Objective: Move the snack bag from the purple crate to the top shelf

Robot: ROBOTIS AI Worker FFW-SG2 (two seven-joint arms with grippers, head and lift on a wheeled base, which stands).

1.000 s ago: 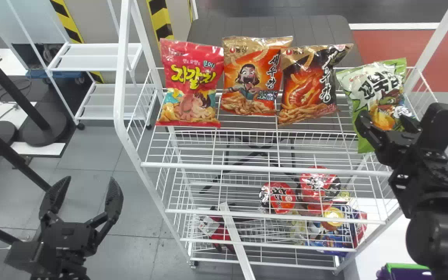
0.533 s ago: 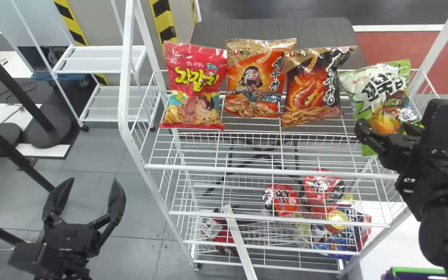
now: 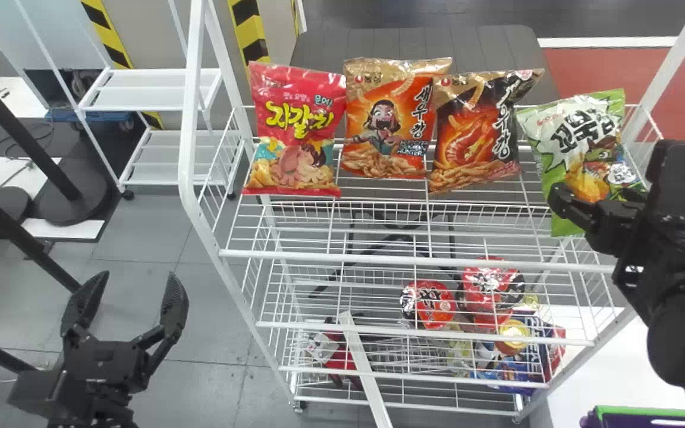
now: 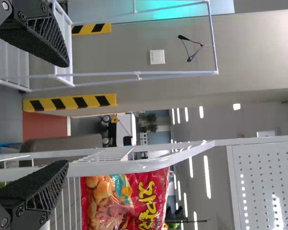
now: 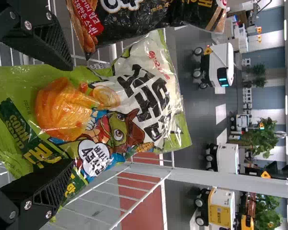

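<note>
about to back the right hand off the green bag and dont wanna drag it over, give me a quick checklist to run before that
1. Green bag at the top shelf, right of the black bag: ok
2. Green bag roughly upright, front showing: ok, with a slight tilt
3. Right hand open: ok, fingers well apart with the bag's lower part between them
4. Fingers free of the bag's film: cannot tell, both are right up by it
5. Bottom edge bearing fully on the wires: cannot tell
6. Left hand out of the way: ok, open and off to the left of the shelf
</note>
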